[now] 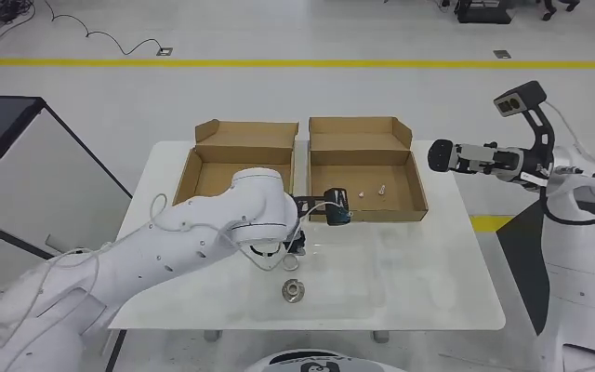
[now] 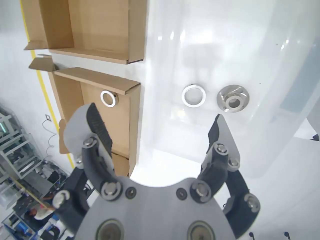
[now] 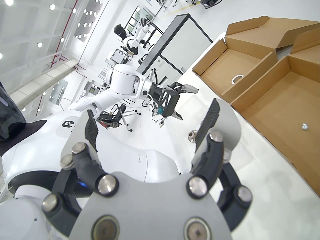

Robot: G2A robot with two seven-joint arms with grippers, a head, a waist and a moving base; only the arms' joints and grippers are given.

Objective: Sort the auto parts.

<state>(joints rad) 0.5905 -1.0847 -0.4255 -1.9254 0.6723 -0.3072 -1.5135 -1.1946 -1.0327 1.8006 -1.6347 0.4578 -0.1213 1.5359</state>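
Note:
A flanged metal hub [image 1: 292,290] [image 2: 233,99] lies on the white table [image 1: 409,279] near its front edge, with a flat metal ring [image 2: 193,96] beside it. A second ring [image 2: 109,98] [image 3: 236,78] rests in the left cardboard box [image 1: 244,158]. The right box [image 1: 364,163] holds small bolts [image 1: 381,189] [image 3: 304,126]. My left gripper [image 1: 335,212] [image 2: 155,111] hangs open and holds nothing, above the table just in front of the boxes. My right gripper [image 1: 437,155] [image 3: 152,107] is open in the air at the table's right edge, beside the right box.
Both boxes stand side by side at the table's back with their flaps open. My left arm [image 1: 223,232] stretches across the table's left front part. A dark-framed stand [image 1: 37,177] is left of the table.

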